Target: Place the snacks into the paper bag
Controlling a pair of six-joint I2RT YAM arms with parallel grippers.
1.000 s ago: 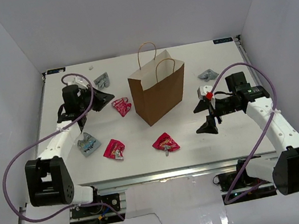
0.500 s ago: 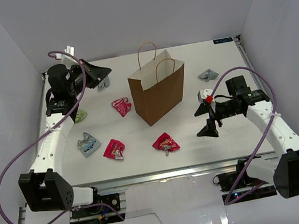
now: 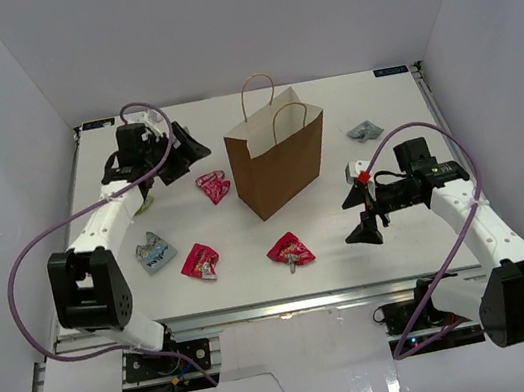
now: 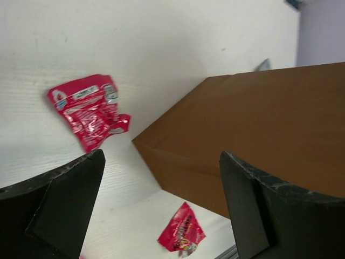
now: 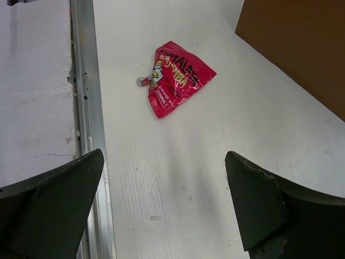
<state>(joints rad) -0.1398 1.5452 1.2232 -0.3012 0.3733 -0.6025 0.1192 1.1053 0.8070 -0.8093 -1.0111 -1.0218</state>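
The brown paper bag (image 3: 279, 157) stands upright and open mid-table; its side fills the right of the left wrist view (image 4: 259, 124). My left gripper (image 3: 188, 150) hovers open and empty to the bag's left, above a red snack (image 3: 213, 186) (image 4: 89, 110). Two more red snacks (image 3: 200, 262) (image 3: 290, 250) lie nearer the front. A light blue-grey snack (image 3: 154, 252) lies at front left, and a grey one (image 3: 364, 130) right of the bag. A green snack (image 3: 146, 205) peeks from under the left arm. My right gripper (image 3: 359, 213) (image 5: 164, 205) is open, low, facing the front red snack (image 5: 175, 78).
The table's metal front rail (image 5: 86, 108) runs close to the right gripper. White enclosure walls stand at the left, right and back. The left arm's purple cable (image 3: 26, 268) loops over the table's left side.
My left gripper swung toward the bag and opened. The right gripper slid slightly toward the front red snack.
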